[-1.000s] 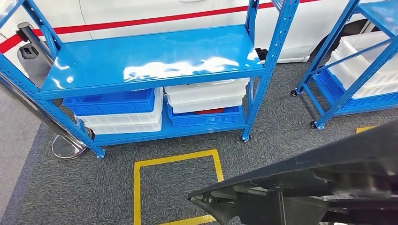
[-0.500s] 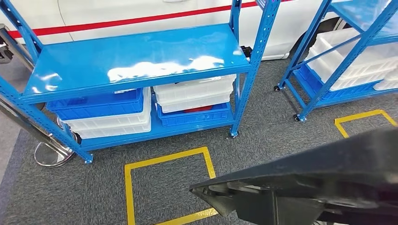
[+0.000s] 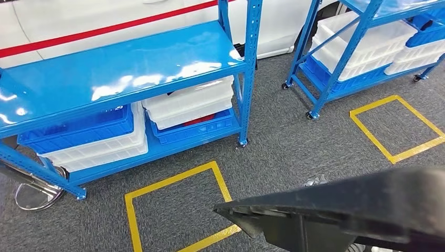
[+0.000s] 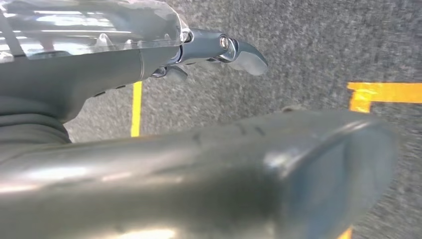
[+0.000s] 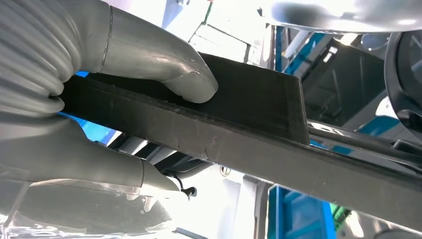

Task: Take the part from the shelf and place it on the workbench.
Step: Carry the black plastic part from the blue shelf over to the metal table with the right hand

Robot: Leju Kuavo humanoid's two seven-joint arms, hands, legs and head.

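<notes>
Across the lower right of the head view, from about four o'clock to six o'clock, the part, a long dark flat panel, is filling the foreground and is being cut off by the frame's edges, so its full shape cannot be made out. Its pointed near end is hanging above the grey carpet, close to the corner of a yellow floor square.

From the right wrist camera, the right hand is gripping the part, with the thick grey thumb pressing on one face and fingers closing underneath; the bright background behind it is washing out much detail.

From the left wrist camera, the left hand is showing a dark finger reaching out over the carpet, while a large blurred grey shape is covering most of the frame; whether that hand is holding anything cannot be told.

Toward eleven o'clock in the head view, a blue shelf is carrying white bins and blue bins on its lower level. At one o'clock a second blue rack is being cropped by the frame, and beside it lies another yellow square.
</notes>
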